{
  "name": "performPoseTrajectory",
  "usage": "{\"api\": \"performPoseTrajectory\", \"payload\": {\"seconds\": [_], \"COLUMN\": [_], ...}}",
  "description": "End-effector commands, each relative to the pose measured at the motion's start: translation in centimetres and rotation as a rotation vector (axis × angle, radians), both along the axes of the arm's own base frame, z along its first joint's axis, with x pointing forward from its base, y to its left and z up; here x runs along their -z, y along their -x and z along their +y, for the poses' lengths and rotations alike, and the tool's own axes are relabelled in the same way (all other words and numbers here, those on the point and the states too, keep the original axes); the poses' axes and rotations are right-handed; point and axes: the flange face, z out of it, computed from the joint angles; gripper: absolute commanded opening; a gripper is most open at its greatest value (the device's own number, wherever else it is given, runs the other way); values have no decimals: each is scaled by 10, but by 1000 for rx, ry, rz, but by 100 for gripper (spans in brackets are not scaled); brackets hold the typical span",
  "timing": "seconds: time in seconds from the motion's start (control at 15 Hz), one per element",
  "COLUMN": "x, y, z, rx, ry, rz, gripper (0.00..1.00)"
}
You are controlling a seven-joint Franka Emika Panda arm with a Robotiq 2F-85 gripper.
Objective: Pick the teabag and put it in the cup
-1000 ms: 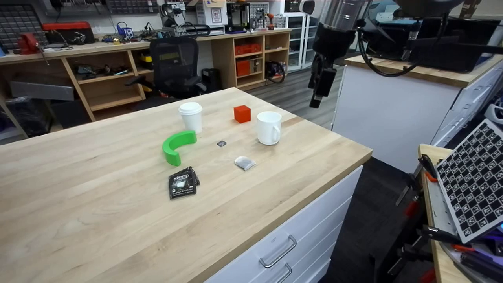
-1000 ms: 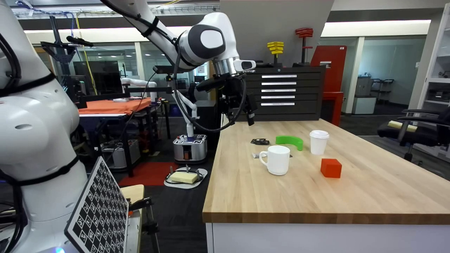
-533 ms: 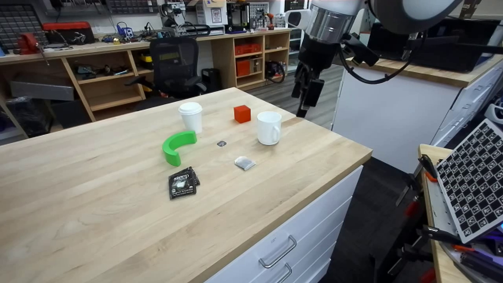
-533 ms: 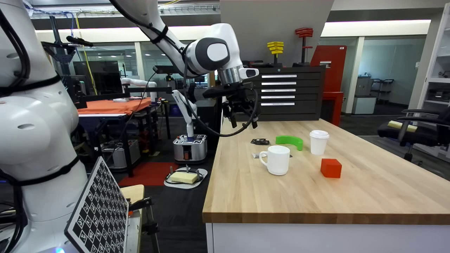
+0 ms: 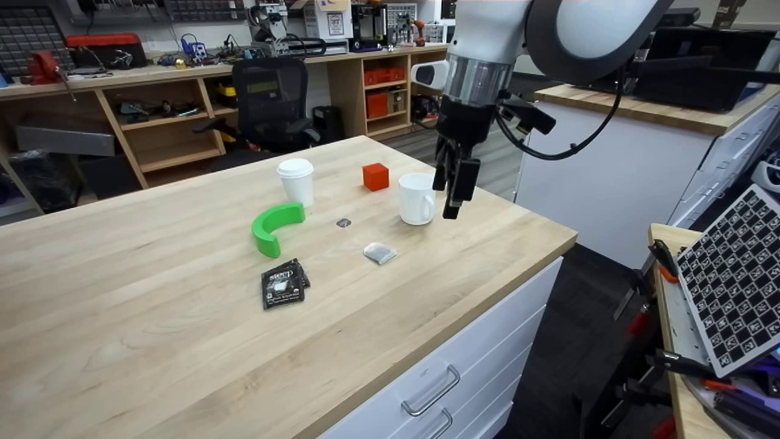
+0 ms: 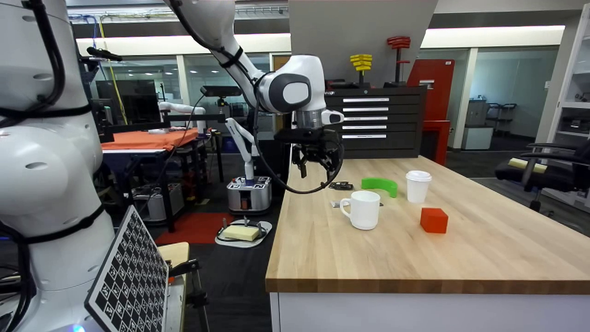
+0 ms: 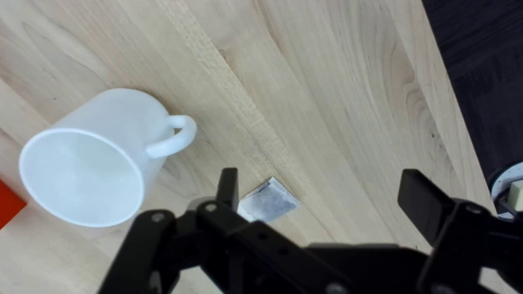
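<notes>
The teabag (image 5: 379,252) is a flat pale grey-white square lying on the table. In an exterior view it is partly hidden behind the cup (image 6: 365,211). The cup, a wide white mug with a side handle, stands upright; it also shows in the wrist view (image 7: 135,118), left of the jaws. My gripper (image 7: 320,181) is open and empty, its jaws wide apart. In the wrist view the teabag (image 7: 271,202) shows between the jaws, close beside the left finger, which covers its edge. In both exterior views the gripper (image 5: 445,198) (image 6: 318,174) hangs above the table, apart from the teabag.
A lidded white cup (image 5: 297,183), a green arc (image 5: 268,228), a red cube (image 5: 376,177), black packets (image 5: 283,283) and a small grey tag (image 5: 343,223) lie on the wooden table (image 5: 183,341). The table's edge (image 7: 457,102) runs along the right of the wrist view.
The arm and gripper have come down and in over the table, closer to the cup and teabag. The gripper has moved left and down in an exterior view. The objects have not moved.
</notes>
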Motion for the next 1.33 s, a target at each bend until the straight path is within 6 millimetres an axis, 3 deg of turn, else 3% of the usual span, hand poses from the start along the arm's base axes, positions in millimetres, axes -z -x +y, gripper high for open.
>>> {"api": "performPoseTrajectory", "payload": {"seconds": [0.0,0.53,1.0,1.27], "x": [20,41,54,65], "y": [-18,-59,-58,-58], "z": [12,22,24,37], "rx": [-34,-78,-137,-187], "ry": [-8,44,109,139], "rz": [30,42,119,150], "gripper": [100,100,100,100]}}
